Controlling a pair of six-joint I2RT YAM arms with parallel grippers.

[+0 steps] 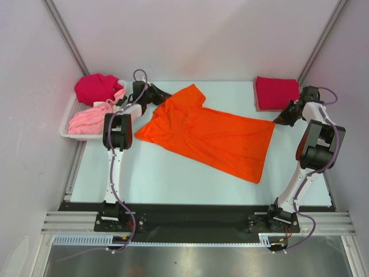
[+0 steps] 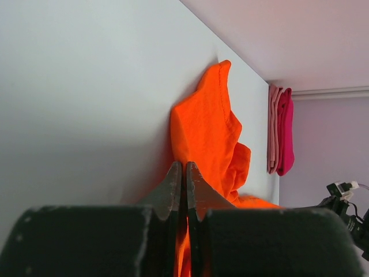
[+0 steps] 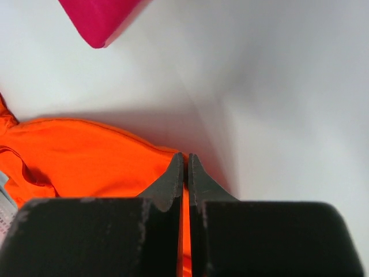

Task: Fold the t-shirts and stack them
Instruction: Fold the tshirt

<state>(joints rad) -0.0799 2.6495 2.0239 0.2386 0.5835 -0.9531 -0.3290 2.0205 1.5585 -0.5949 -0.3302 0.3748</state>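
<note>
An orange t-shirt (image 1: 210, 135) lies spread across the middle of the table, its sleeve end at the back left. My left gripper (image 1: 163, 95) is shut on the shirt's upper left edge; orange cloth shows between the jaws in the left wrist view (image 2: 184, 173). My right gripper (image 1: 278, 121) is shut on the shirt's right hem corner, cloth pinched between the jaws in the right wrist view (image 3: 185, 164). A folded magenta t-shirt (image 1: 277, 92) lies at the back right; it also shows in the left wrist view (image 2: 281, 130) and the right wrist view (image 3: 98, 17).
A white basket (image 1: 64, 131) at the back left holds a crumpled magenta shirt (image 1: 97, 88) and a pink shirt (image 1: 89, 120). Enclosure walls stand close on the left, the right and the back.
</note>
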